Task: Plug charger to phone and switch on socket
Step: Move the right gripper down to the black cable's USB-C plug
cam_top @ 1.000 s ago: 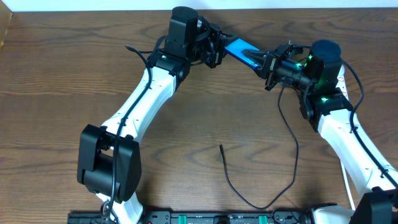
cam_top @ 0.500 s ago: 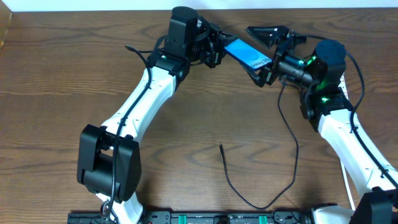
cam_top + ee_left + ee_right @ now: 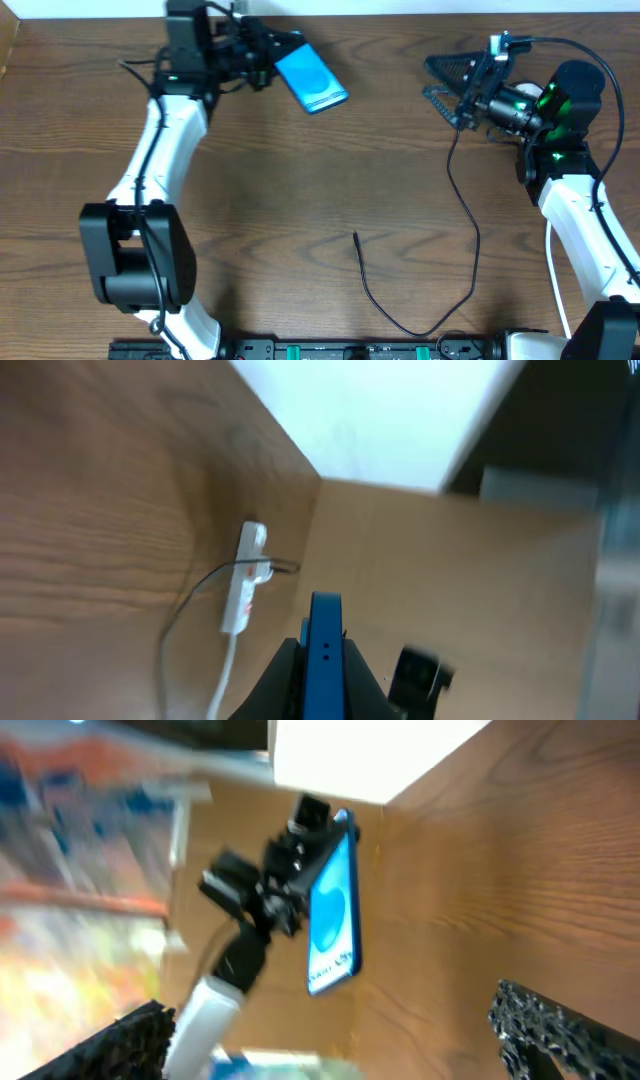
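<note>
Two arms, separate duties: the left end effector (image 3: 281, 58) is clamped on one end of the phone (image 3: 312, 80), holding it tilted above the table (image 3: 300, 190), presumably to present its port. The right end effector (image 3: 428, 77) stands apart, empty. The charger (image 3: 356, 240) lies loose on the table.

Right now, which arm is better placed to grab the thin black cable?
Probably right. The right fingers are open and empty, the thin black cable on their side; the left fingers grip the slim blue-screened phone.

The wooden table (image 3: 300, 180) bears the black charger (image 3: 356, 243) and, seemingly, the socket (image 3: 244, 578).
</note>
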You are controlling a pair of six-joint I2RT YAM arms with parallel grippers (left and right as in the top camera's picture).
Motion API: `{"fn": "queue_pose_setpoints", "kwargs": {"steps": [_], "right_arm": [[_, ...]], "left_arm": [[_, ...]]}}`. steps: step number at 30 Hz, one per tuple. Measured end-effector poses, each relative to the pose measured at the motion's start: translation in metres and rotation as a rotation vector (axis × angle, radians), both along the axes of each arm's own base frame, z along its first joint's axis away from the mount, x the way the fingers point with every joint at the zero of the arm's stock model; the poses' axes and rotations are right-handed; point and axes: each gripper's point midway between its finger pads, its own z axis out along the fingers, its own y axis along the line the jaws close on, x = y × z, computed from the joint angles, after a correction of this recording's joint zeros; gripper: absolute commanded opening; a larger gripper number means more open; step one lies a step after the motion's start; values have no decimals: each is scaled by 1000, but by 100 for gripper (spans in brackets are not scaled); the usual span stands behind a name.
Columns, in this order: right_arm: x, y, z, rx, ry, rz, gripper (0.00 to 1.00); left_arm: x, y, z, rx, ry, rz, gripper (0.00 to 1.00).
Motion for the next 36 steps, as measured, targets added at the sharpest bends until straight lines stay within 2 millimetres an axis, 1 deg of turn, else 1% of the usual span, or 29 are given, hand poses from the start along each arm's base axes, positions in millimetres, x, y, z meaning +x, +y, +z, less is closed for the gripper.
{"fn": "queue_pose_setpoints", "kwargs": {"steps": [4, 7, 13, 17, 19, 20, 21, 23, 24, 25, 27, 31, 36], "right_arm": [[-13, 8, -13, -79, -93, 84, 99], [-26, 22, -29, -129, -96, 147, 99], [-45, 50, -73, -263, -11, 188, 99], [-61, 75, -108, -430, 32, 194, 99], [-68, 83, -121, -498, 47, 195, 99], [-78, 91, -132, -560, 62, 206, 99], [-82, 94, -138, -595, 70, 208, 98], [-98, 103, -156, -716, 79, 213, 98], [-106, 104, -165, -776, 91, 215, 98], [-108, 104, -168, -799, 93, 214, 98], [-120, 105, -179, -885, 102, 217, 98], [-143, 94, -200, -1052, 164, 191, 99], [-151, 93, -205, -1107, 192, 151, 99]], "left_arm": [[-12, 11, 9, 17, -171, -115, 7], [-18, 14, 13, 23, -252, -166, 7], [-22, 14, 15, 39, -332, -207, 7], [-24, 14, 16, 43, -357, -219, 8], [-24, 15, 16, 43, -361, -220, 7], [-24, 16, 16, 43, -362, -219, 8], [-24, 17, 16, 43, -362, -217, 8], [-22, 24, 16, 46, -362, -203, 7], [-21, 27, 16, 48, -360, -196, 7], [-20, 29, 15, 48, -356, -191, 7], [-18, 38, 15, 51, -353, -173, 7], [-16, 49, 13, 52, -336, -149, 8], [-16, 53, 12, 52, -328, -141, 7]]}}
